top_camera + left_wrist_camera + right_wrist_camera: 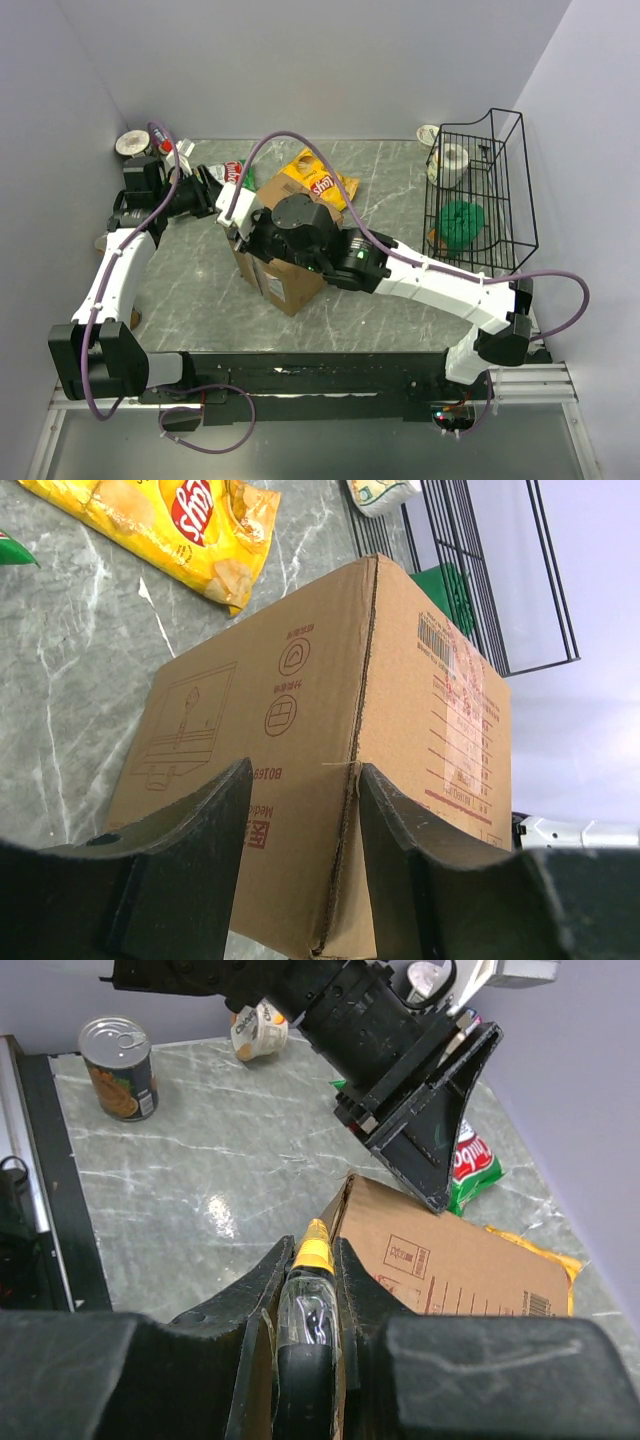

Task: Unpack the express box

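Note:
The express box (288,282) is a brown carton standing mid-table; it also shows in the left wrist view (300,700) and the right wrist view (450,1260). My right gripper (262,226) is over the box's top left end, shut on a clear bottle with a yellow cap (314,1255); the cap points at the box's corner edge. My left gripper (220,190) is open just beyond the box's far left corner. In its wrist view its fingers (230,820) stand apart, with the box's corner seam in the gap behind them.
A yellow chip bag (318,180) and a green-red bag (237,172) lie behind the box. A black wire basket (500,130) at the right holds a green item (460,220) and a white roll (452,160). A tin can (118,1068) stands near the left front edge.

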Motion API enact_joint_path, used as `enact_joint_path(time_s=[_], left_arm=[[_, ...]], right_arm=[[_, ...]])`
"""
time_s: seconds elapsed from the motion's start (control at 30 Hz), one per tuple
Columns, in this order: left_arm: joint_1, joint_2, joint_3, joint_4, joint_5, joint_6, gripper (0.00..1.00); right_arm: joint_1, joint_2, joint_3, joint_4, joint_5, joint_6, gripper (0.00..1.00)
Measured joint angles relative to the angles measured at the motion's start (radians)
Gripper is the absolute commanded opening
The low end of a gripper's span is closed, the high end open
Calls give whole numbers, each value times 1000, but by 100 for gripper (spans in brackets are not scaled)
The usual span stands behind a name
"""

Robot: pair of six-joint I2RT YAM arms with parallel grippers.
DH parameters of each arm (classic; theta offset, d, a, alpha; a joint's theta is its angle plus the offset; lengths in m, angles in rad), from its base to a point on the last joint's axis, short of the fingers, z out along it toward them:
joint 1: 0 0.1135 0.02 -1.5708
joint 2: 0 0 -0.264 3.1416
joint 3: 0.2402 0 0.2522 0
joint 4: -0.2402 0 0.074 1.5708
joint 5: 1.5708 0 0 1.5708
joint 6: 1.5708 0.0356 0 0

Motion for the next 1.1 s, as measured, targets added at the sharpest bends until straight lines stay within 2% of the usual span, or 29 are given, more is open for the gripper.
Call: enact_joint_path(time_s=[0.47,1.1], left_arm=[[-3,-3,-3,3,-18,-11,51],[-3,-3,-6,9,-23,-24,50]], right_arm=[[27,15,-17,31,93,-42,0],[33,48,-17,18,139,-39,0]])
